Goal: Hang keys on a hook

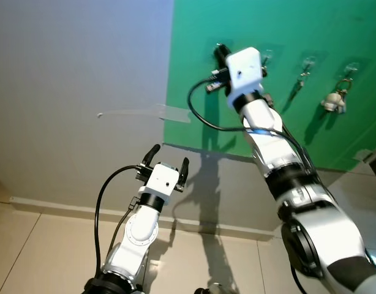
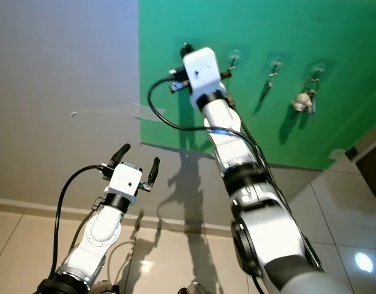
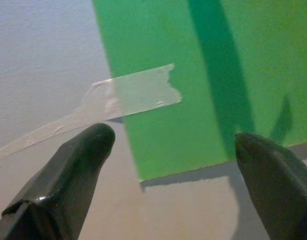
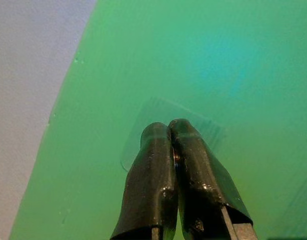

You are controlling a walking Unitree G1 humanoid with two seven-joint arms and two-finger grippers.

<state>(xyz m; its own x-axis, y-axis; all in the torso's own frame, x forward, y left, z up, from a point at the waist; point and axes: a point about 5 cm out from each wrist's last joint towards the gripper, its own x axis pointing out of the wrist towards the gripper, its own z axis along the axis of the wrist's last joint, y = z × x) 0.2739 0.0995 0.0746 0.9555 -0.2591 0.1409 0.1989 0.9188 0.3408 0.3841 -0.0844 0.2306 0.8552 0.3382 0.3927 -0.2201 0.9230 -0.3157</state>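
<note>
**Right arm raised to the hooks on the green panel, left arm low and open**

On our left the grey wall [image 1: 78, 73] carries a strip of clear tape [image 3: 128, 97] that runs across onto the edge of the green panel [image 1: 286, 141]. Our left gripper [image 1: 166, 164] is raised in front of the lower wall, below that tape and near the panel's bottom corner; its two black fingers [image 3: 78, 160] stand well apart with nothing between them.

Moving right, our right arm reaches up and across the green panel, and our right gripper [image 4: 168, 131] is pressed close to the panel's surface at a clear stick-on patch [image 4: 193, 120]. Its fingers are squeezed together; in the right wrist view a thin dark edge shows in the seam between them, but we cannot tell what it is. From the head views the white wrist block covers most of this gripper.

Further right, a row of small clear hooks [image 1: 308, 62] sits on the panel. One of them carries a thin dangling piece, and on the rightmost hook hangs a ring of keys [image 2: 303, 100] with a pale fob, well apart from our right gripper.
</note>
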